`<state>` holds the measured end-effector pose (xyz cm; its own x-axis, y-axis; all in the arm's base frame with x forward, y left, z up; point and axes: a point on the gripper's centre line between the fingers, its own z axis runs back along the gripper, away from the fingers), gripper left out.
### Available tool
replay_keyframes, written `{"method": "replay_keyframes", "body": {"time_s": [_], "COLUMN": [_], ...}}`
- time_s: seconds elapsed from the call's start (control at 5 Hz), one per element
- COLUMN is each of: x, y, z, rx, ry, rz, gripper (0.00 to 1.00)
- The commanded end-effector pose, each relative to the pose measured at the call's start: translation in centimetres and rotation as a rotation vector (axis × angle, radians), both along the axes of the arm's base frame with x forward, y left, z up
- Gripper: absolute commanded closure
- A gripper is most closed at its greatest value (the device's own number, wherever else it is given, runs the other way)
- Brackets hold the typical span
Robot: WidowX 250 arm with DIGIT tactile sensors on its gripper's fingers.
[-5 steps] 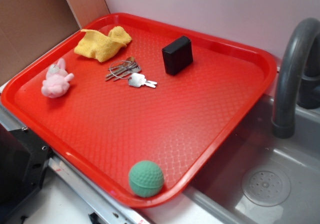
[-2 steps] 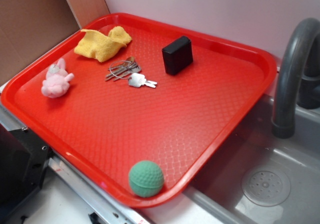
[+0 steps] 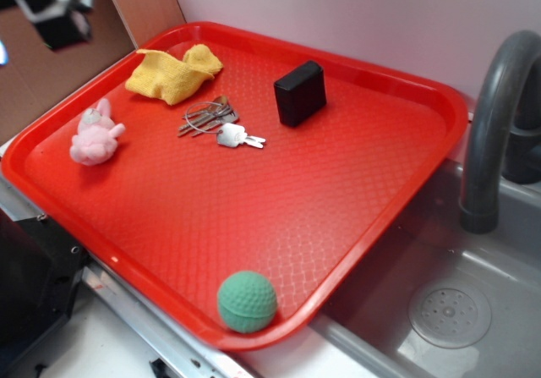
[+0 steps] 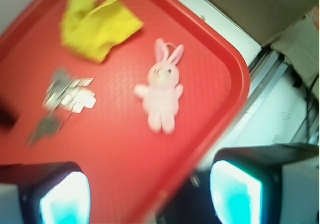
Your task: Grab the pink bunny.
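Note:
The pink bunny (image 3: 95,135) lies on the left part of the red tray (image 3: 372,217), close to the rim. In the wrist view the pink bunny (image 4: 162,87) lies flat, ears pointing up the frame, well ahead of my gripper (image 4: 150,194). My gripper (image 3: 52,10) hangs high at the top left corner of the exterior view, above and behind the bunny, blurred by motion. Its two fingers stand wide apart with nothing between them, over the tray's rim.
On the tray are a yellow cloth (image 3: 173,73), a bunch of keys (image 3: 217,126), a black box (image 3: 299,92) and a green ball (image 3: 247,301) at the front rim. A grey sink (image 3: 448,310) with a faucet (image 3: 499,116) lies to the right.
My gripper has come into the exterior view at the top left corner; one second ago it was out of the frame. Nothing on the tray has moved.

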<state>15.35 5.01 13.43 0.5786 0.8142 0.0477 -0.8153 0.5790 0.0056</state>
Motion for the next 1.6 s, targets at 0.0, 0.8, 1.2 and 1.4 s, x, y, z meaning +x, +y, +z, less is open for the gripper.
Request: {"method": "replay_keyframes", "body": {"time_s": [0.0, 0.8, 1.2, 1.4], "x": [2.0, 0.8, 1.6, 2.5], "y": [3.6, 3.9, 2.8, 1.4], "z": [-7.1, -12.1, -8.4, -3.3], "rx": [0.079, 0.089, 0.025, -0.076], "ry": [0.017, 0.123, 0.127, 0.11], "rz": [-0.02, -0.062, -0.131, -0.289], "gripper": [0.0, 1.0, 1.0, 1.0]}}
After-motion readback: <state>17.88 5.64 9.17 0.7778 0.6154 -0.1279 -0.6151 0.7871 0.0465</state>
